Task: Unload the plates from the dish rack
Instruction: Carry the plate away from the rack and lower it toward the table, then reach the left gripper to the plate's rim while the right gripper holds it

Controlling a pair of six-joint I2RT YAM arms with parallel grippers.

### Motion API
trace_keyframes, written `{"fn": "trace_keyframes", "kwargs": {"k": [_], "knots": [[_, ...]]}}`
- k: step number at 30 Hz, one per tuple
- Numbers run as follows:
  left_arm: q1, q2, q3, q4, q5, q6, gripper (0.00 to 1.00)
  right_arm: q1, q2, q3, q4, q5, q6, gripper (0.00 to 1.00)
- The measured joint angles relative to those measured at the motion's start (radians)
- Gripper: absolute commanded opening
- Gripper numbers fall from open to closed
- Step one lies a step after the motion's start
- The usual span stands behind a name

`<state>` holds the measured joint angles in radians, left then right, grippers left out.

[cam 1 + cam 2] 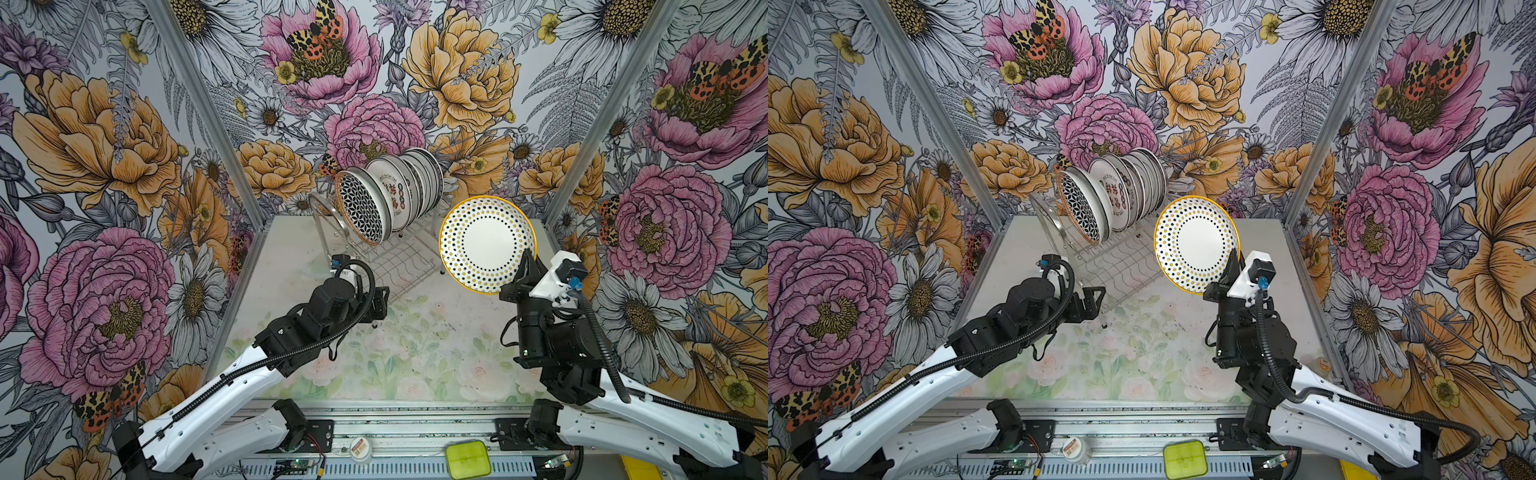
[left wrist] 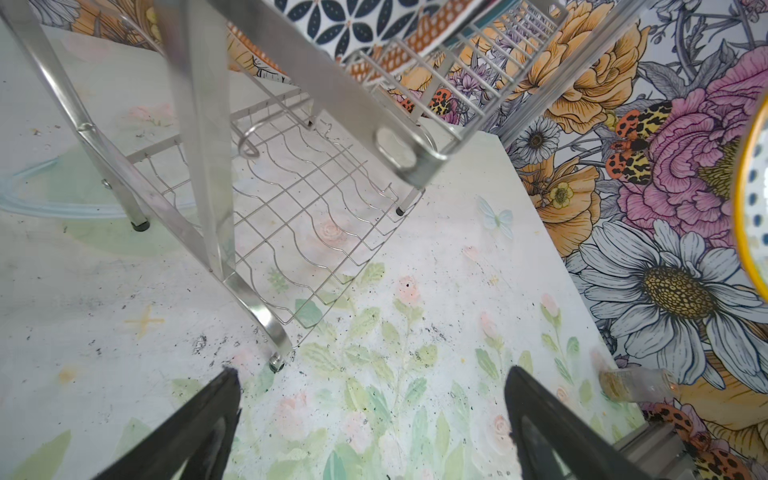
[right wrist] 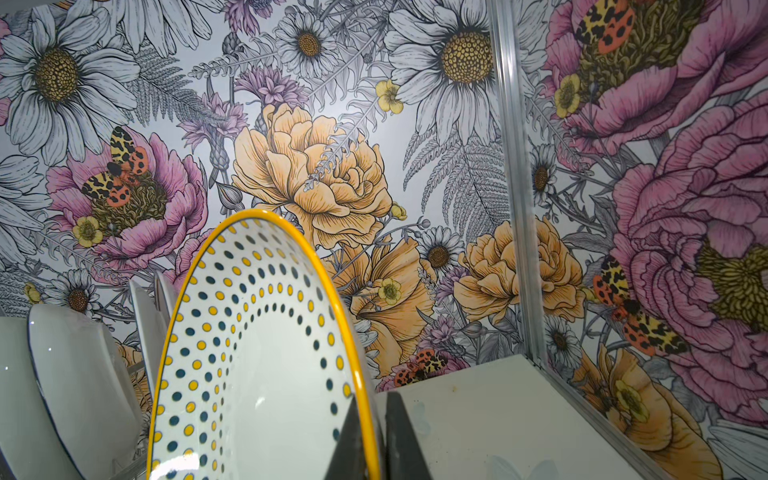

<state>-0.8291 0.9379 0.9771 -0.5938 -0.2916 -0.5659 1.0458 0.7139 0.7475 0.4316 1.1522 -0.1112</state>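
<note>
Right pincer (image 1: pixel 527 261) is clamped on the lower rim of the dotted plate (image 1: pixel 484 245), one finger on each face in the wrist view (image 3: pixel 374 419). The dotted plate (image 3: pixel 257 365) is up in the air on edge, yellow rim (image 1: pixel 1196 198) uppermost, face tipped up and towards the rack, just to the right of the dish rack (image 1: pixel 399 259) and clear of it. The other plates (image 1: pixel 409 187) stand on edge in the rack's upper tier, a row running back and to the right, faces leaning forward-left, the lattice plate (image 1: pixel 360 208) at the front. The lower wavy-wire shelf (image 2: pixel 291 199) is bare. Left pincer (image 2: pixel 372 374) hangs wide open and holds nothing, low over the worktop (image 1: pixel 415 345) by the rack's near corner. The worktop is pale with faded green leaves and pink roses, speckled with dark marks. Bold flower wallpaper (image 1: pixel 104 166) covers the walls on all three sides.
</note>
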Motion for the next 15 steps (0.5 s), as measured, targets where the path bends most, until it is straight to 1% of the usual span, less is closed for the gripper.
{"fn": "trace_keyframes", "kwargs": {"k": [5,9,13,15], "knots": [[-0.027,0.048,-0.001,0.033,0.018,0.000,0.99,0.000,-0.114,-0.047,-0.286,0.031,0.216,0.00],[-0.048,0.093,-0.024,0.104,0.071,0.000,0.99,0.000,-0.174,-0.076,-0.526,0.022,0.444,0.00],[-0.065,0.125,-0.067,0.184,0.133,-0.003,0.99,-0.007,-0.188,-0.133,-0.656,-0.003,0.640,0.00],[-0.066,0.143,-0.078,0.217,0.160,-0.004,0.99,-0.007,-0.178,-0.165,-0.696,-0.024,0.708,0.00]]}}
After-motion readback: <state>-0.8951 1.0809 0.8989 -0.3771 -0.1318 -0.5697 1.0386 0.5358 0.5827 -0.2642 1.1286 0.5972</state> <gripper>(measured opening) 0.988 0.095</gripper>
